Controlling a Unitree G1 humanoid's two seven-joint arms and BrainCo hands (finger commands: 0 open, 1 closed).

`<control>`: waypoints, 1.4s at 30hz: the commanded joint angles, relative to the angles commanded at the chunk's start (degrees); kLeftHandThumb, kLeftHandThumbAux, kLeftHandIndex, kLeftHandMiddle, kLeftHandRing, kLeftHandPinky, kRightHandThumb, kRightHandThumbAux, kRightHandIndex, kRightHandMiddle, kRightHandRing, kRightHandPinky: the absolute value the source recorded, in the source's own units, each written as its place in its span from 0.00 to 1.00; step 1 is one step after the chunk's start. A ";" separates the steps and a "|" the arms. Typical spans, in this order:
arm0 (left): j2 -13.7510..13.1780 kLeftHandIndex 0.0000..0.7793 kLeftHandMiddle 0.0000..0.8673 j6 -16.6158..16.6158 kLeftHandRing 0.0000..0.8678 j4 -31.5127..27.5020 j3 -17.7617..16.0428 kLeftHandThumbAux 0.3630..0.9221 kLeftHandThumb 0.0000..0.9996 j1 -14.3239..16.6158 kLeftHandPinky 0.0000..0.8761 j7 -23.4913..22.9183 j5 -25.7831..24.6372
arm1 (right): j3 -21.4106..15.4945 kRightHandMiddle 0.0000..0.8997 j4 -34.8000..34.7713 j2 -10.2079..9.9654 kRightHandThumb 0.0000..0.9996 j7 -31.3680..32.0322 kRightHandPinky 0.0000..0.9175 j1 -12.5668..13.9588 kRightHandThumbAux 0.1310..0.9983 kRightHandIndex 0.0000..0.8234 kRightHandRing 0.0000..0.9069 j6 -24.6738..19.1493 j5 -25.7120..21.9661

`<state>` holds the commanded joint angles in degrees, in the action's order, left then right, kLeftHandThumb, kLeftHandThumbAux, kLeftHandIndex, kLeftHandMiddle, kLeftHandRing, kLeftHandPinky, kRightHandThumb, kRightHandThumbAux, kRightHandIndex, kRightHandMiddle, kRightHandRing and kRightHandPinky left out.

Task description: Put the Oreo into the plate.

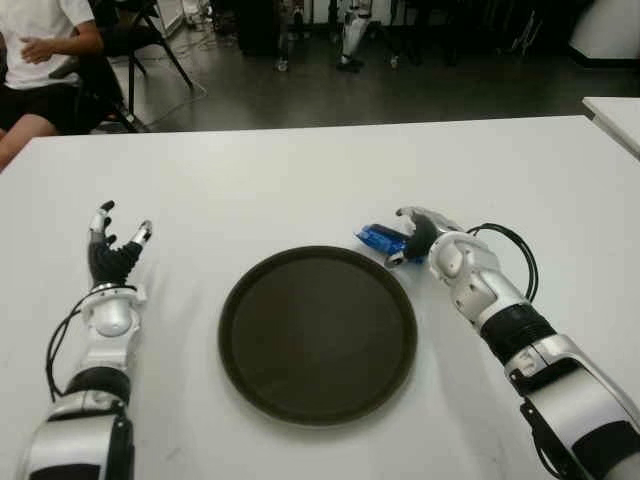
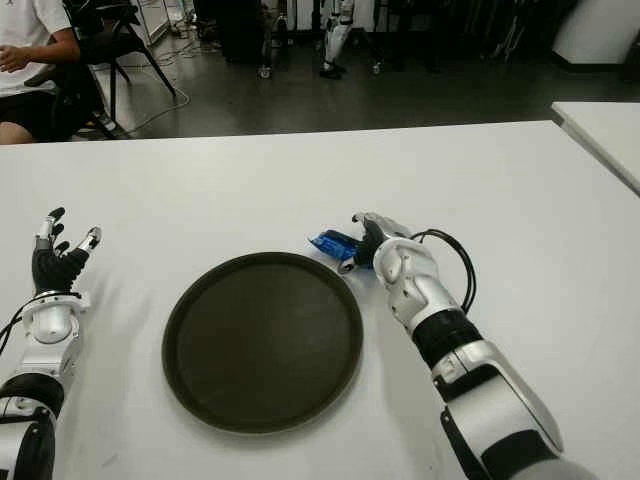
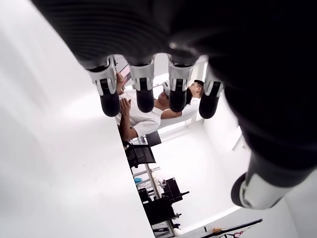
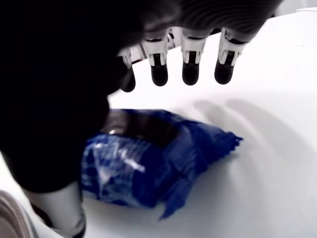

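Note:
The Oreo, a blue packet, lies on the white table just beyond the upper right rim of the round dark plate. My right hand sits right beside the packet on its right. In the right wrist view the fingers stretch out straight over the packet without touching it, and the thumb stands at its side. The hand is open. The plate holds nothing. My left hand shows to the left of the plate with its fingers spread and holding nothing.
A person sits beyond the table's far left corner, next to a chair. A second white table stands at the right edge. A black cable loops off my right wrist.

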<state>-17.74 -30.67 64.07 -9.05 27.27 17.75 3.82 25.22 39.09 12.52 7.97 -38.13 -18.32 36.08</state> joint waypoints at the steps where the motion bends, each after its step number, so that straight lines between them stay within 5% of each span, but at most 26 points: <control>1: -0.02 0.00 0.00 0.00 0.00 0.00 0.05 0.49 0.00 -0.01 0.00 0.05 0.07 | 0.01 0.00 -0.09 0.00 0.00 -0.05 0.00 0.05 0.76 0.00 0.00 -0.02 0.00; 31: -0.68 0.00 0.00 0.11 0.00 1.01 0.32 0.55 0.00 0.17 0.00 0.15 0.30 | -0.07 0.00 -1.88 0.11 0.00 -0.04 0.00 0.42 0.75 0.00 0.00 -1.52 -0.05; 42: -0.38 0.01 0.00 0.11 0.00 1.04 0.24 0.54 0.00 0.41 0.00 0.65 0.27 | 2.09 0.02 -1.27 1.13 0.00 7.90 0.00 -1.73 0.74 0.00 0.01 -2.76 0.13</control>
<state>-18.12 -30.55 65.11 -8.81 27.69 18.40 4.09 27.31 37.83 13.65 15.87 -39.85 -21.08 36.21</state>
